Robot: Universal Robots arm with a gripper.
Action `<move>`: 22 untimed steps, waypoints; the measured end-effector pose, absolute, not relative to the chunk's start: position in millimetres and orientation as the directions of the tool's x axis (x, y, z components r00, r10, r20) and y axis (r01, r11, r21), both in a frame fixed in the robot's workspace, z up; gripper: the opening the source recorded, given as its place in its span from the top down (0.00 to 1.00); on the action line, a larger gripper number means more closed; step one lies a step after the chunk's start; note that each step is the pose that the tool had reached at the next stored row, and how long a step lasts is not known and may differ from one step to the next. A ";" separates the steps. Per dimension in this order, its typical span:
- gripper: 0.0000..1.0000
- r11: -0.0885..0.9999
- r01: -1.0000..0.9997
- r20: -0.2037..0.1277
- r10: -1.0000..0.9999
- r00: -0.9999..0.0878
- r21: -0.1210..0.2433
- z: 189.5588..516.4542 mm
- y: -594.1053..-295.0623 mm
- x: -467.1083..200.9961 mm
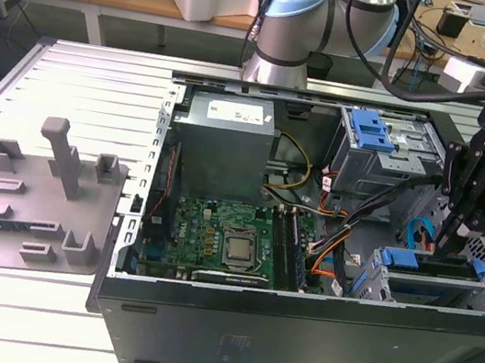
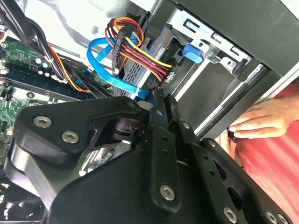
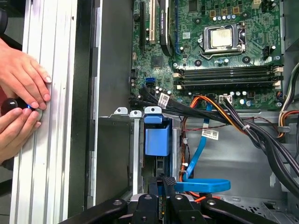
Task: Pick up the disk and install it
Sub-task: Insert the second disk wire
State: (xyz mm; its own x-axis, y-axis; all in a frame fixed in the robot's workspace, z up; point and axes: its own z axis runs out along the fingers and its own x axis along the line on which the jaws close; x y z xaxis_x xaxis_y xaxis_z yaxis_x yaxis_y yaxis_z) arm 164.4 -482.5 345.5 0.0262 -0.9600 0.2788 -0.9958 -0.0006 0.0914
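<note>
The disk (image 1: 424, 264) stands on edge inside the grey drive cage (image 1: 372, 285) at the case's front corner on the exterior view's right. Only its blue carrier frame and dark top edge show. In the first wrist view the carrier's blue end (image 3: 156, 140) sits in the cage slot. My gripper (image 1: 448, 242) points down into that slot, its fingers shut together with the tips (image 3: 166, 179) at the disk's upper edge. The second wrist view has the shut fingers (image 2: 159, 99) beside the cage wall. I cannot tell whether the tips touch the disk.
The open computer case (image 1: 291, 334) lies on a slatted table, motherboard (image 1: 224, 234) up. A second cage with a blue latch (image 1: 372, 129) is at the back. A blue cable (image 3: 205, 185) and wire bundles (image 2: 140, 51) crowd the gripper. A person's hands (image 3: 23, 88) rest beside the case. A grey fixture plate (image 1: 34, 203) lies on the exterior view's left.
</note>
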 end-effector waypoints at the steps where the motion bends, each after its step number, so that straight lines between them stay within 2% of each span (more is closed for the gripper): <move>1: 0.84 -0.001 -0.996 0.279 -0.960 0.026 0.091 344.7 -482.5 164.5; 22: 0.84 -0.001 -0.996 0.279 -0.960 0.026 0.091 339.2 -482.5 165.5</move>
